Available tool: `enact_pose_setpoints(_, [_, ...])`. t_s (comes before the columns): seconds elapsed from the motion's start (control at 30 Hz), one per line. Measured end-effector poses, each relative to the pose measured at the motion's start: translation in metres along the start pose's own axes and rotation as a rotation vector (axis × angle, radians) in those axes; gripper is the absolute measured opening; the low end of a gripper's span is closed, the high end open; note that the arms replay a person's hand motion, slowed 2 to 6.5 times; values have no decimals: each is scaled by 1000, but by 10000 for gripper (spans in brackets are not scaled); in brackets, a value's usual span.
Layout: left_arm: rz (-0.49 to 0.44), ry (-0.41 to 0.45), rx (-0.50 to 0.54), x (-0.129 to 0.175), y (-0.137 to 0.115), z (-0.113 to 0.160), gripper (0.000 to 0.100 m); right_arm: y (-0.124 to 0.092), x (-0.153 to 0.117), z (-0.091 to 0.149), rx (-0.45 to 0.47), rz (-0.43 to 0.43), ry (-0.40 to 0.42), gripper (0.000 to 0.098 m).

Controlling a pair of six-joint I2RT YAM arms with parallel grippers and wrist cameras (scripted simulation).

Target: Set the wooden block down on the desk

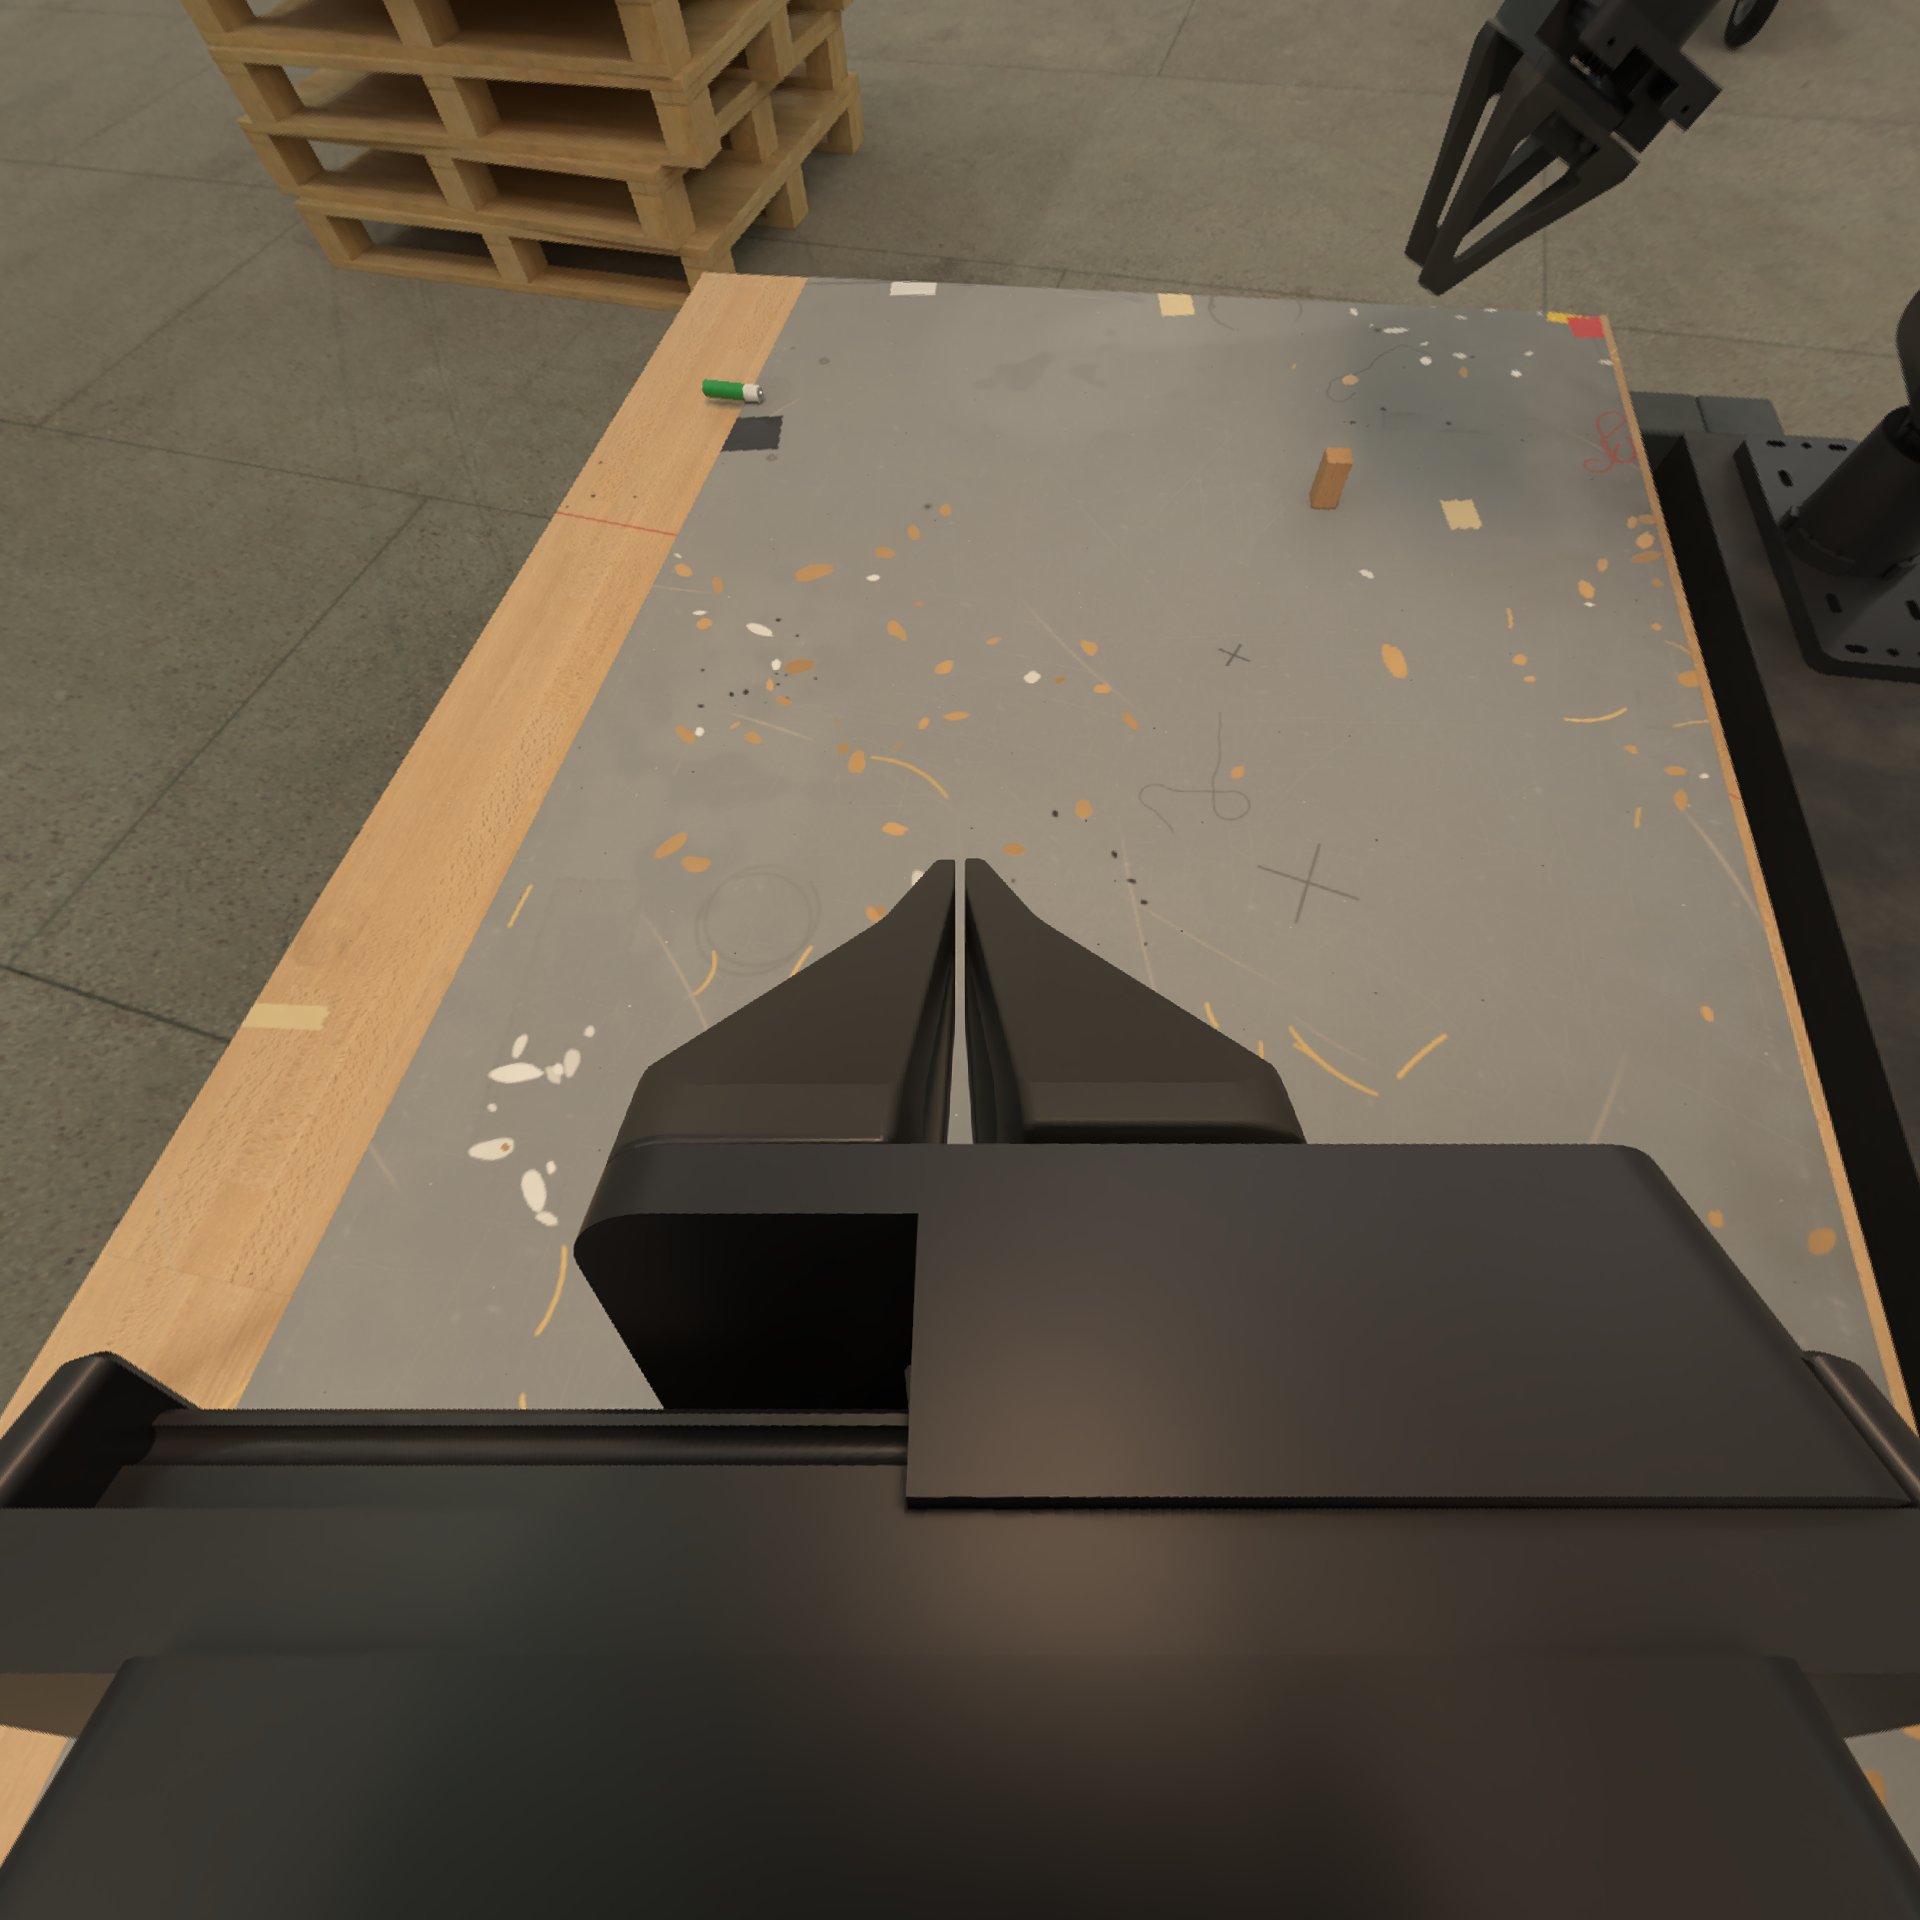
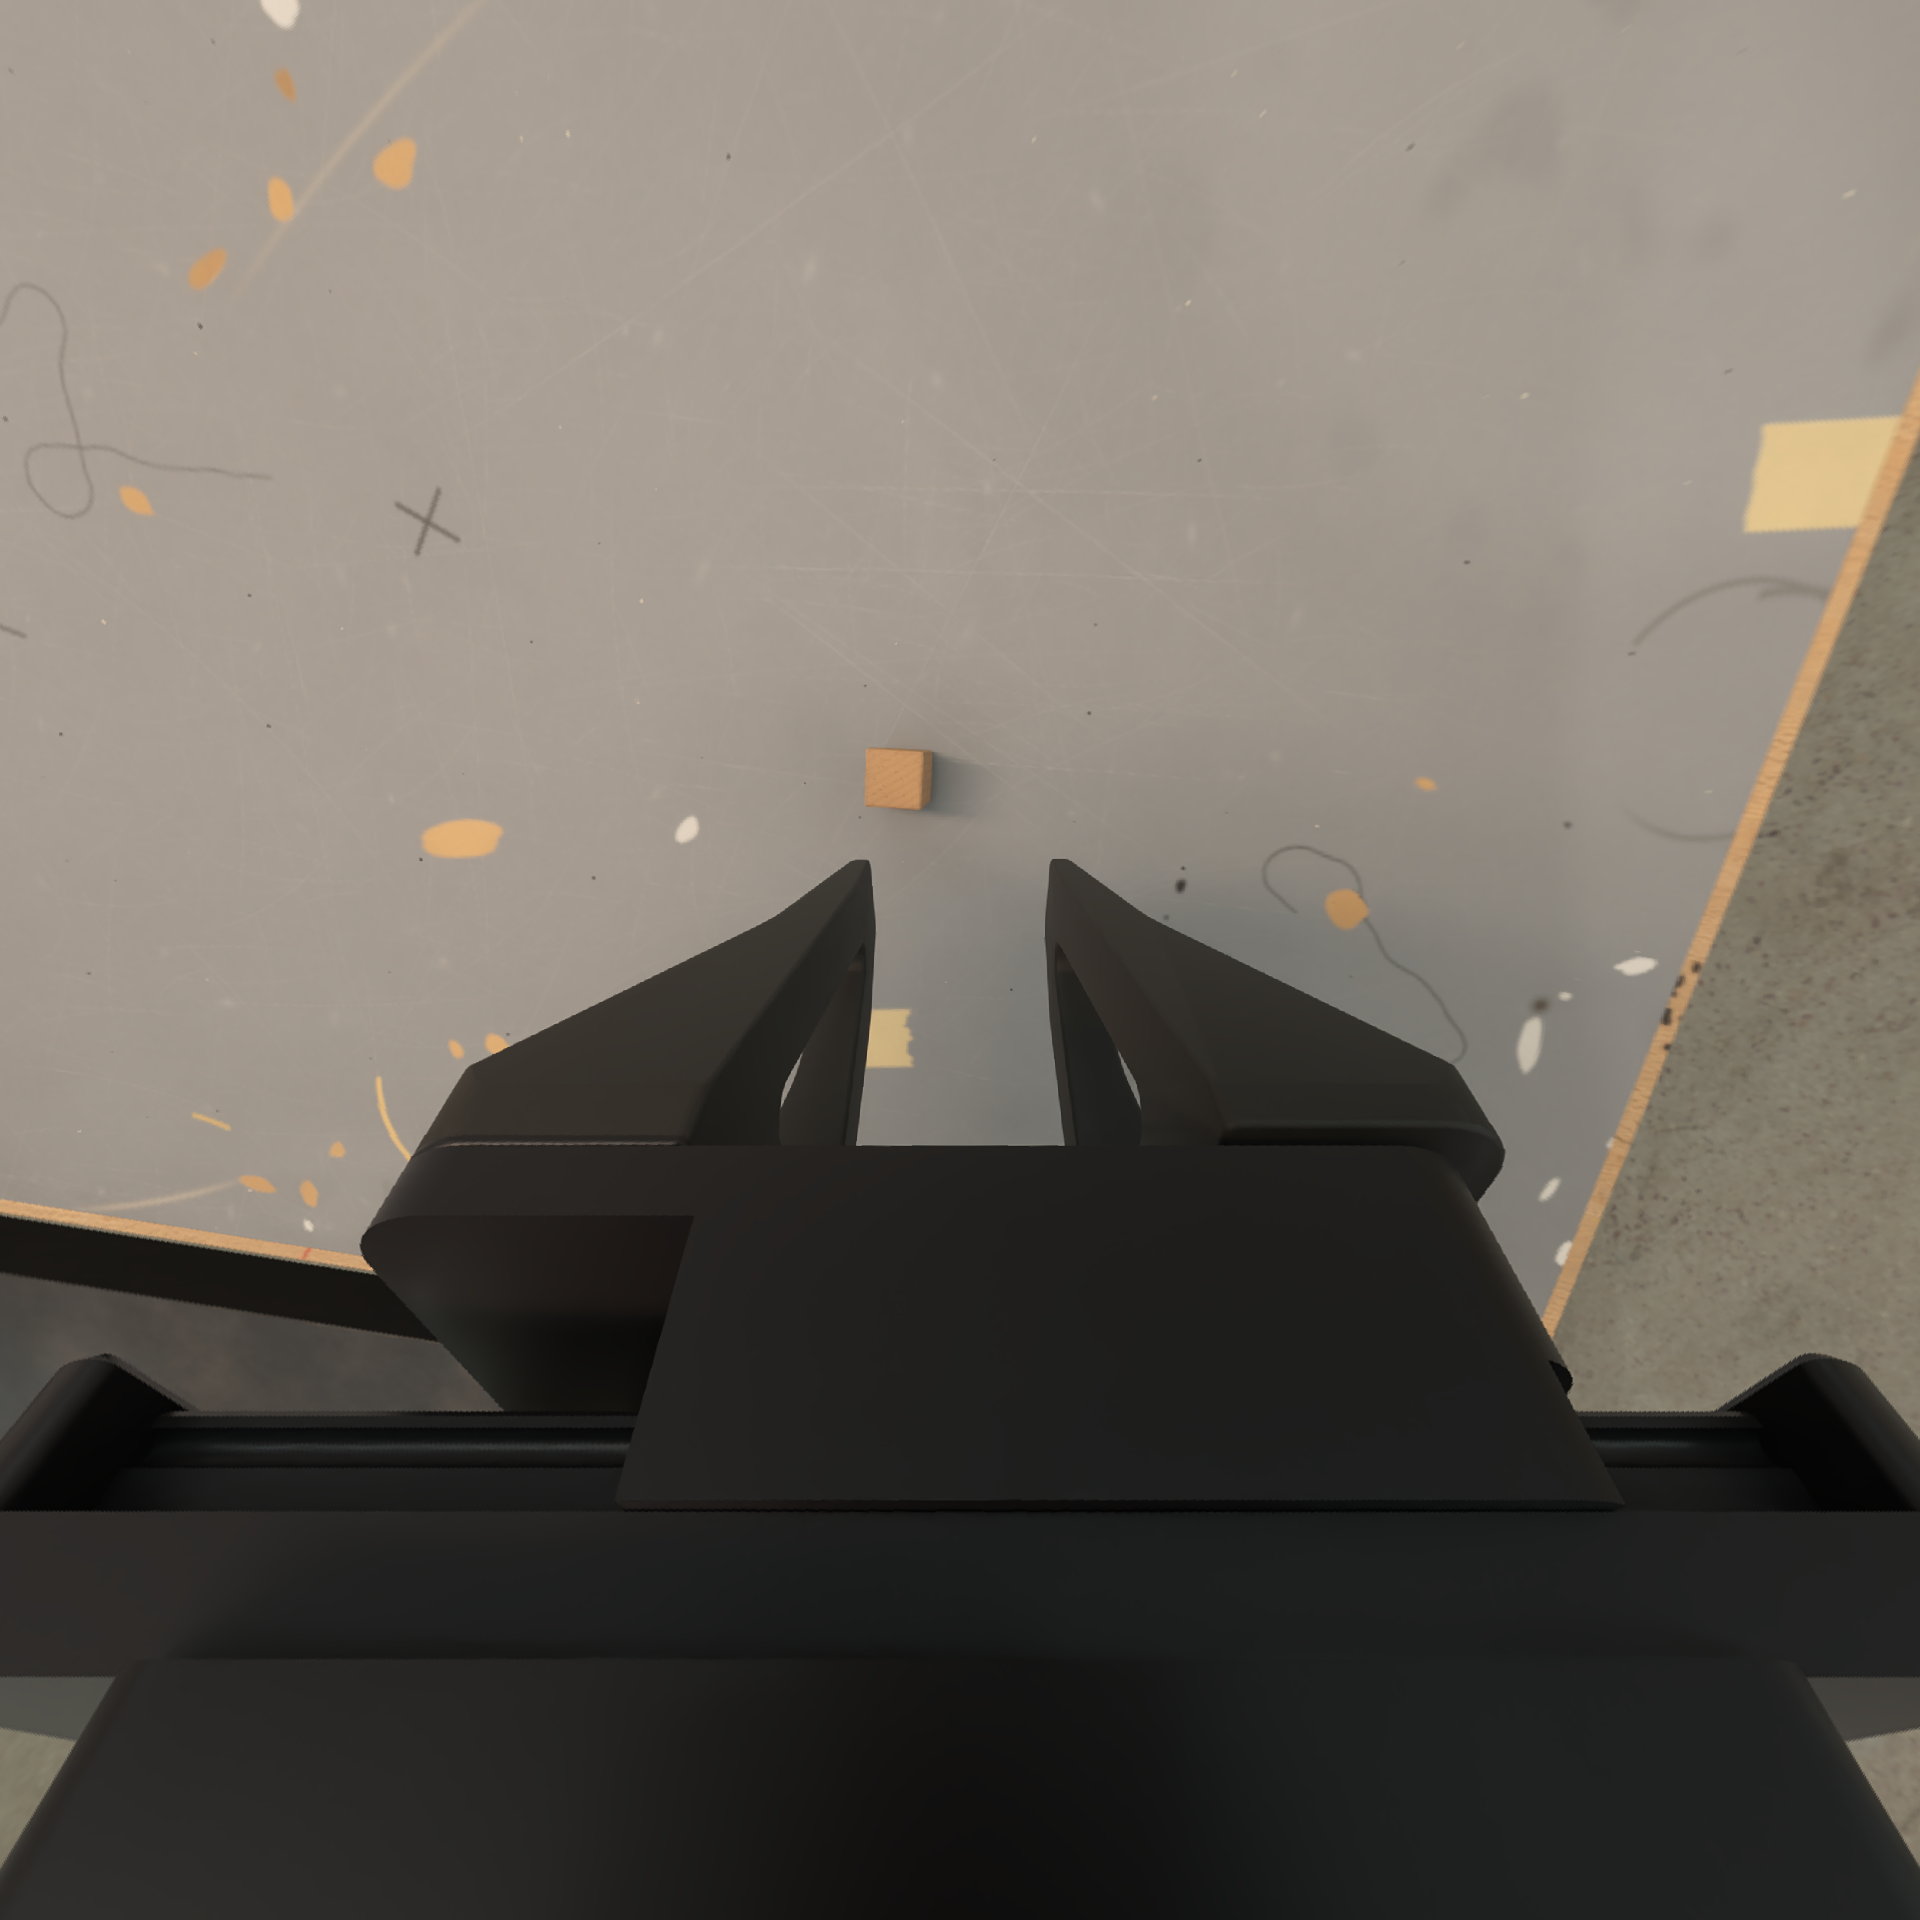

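The small wooden block (image 1: 1331,479) stands upright on the grey desk top (image 1: 1039,582) at the far right. In the right wrist view I look straight down on the block's top face (image 2: 898,778). My right gripper (image 2: 960,864) is open and empty, high above the desk, with the block just beyond its fingertips; it also shows in the left wrist view (image 1: 1439,265) hanging above the desk's far right corner. My left gripper (image 1: 959,864) is shut and empty over the near middle of the desk.
A green cylinder with a white tip (image 1: 732,392) lies on the desk's wooden left border, far back. Stacked wooden pallets (image 1: 540,125) stand on the floor beyond. The right arm's base (image 1: 1849,561) sits right of the desk. The desk edge (image 2: 1704,935) runs well away from the block.
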State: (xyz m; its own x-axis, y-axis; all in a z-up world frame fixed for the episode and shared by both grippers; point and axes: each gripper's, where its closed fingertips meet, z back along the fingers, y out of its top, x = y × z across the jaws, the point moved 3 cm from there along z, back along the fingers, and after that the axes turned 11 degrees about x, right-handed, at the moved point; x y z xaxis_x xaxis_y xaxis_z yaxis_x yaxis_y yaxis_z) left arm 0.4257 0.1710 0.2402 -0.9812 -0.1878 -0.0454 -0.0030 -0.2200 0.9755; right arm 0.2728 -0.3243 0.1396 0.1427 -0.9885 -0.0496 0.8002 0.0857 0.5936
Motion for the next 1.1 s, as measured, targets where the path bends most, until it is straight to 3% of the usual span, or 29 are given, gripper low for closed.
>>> enact_pose_setpoints(0.6, [-12,36,29,0,9,0,17,8,30,48,218,21,-99,281])
enact_pose_setpoints(1.1, [62,169,252,-5,44,19,17,11,47,64,376,40,-133,328])
